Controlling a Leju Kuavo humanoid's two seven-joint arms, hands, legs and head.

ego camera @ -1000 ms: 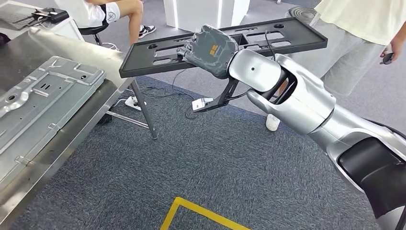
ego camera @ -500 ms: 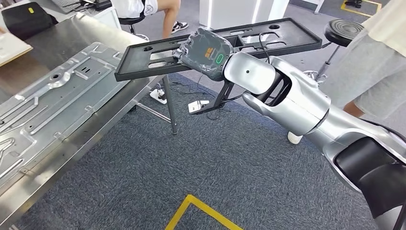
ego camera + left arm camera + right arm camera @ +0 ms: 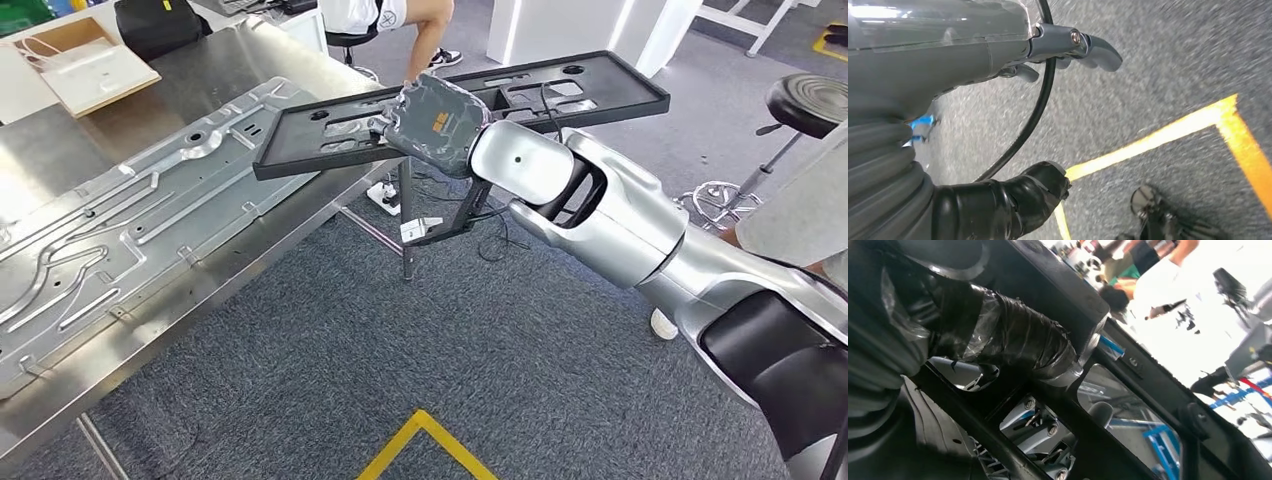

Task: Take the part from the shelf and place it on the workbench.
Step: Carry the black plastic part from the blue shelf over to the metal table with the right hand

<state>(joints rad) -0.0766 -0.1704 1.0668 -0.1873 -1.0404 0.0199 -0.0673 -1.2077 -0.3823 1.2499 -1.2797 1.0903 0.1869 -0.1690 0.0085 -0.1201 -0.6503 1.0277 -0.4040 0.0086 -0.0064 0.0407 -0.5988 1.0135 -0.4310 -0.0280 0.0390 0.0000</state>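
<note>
Roughly midway, by my reading: the pick is done, the placing is not. Steel surface (image 3: 60, 140) lies at the left of the head view, carrying a large stamped metal panel (image 3: 120, 230) along its near side and a flat cardboard piece (image 3: 90, 70) toward its far corner. Right arm (image 3: 620, 210) reaches forward and holds the part (image 3: 590, 85), a long black plastic frame with cut-outs, carried roughly level above the carpet. Its left end overhangs the surface edge and the panel; I cannot tell whether it touches either. Right robot hand (image 3: 437, 122) is closed on the frame's mid-span, thumb (image 3: 1018, 340) wrapped over a bar in the wrist view. Left robot hand (image 3: 1068, 47) hangs over the carpet near a yellow floor line (image 3: 1158, 135), fingers apart, holding nothing. Remaining, as I judge it: bring the frame over the surface, lower it, release.
</note>
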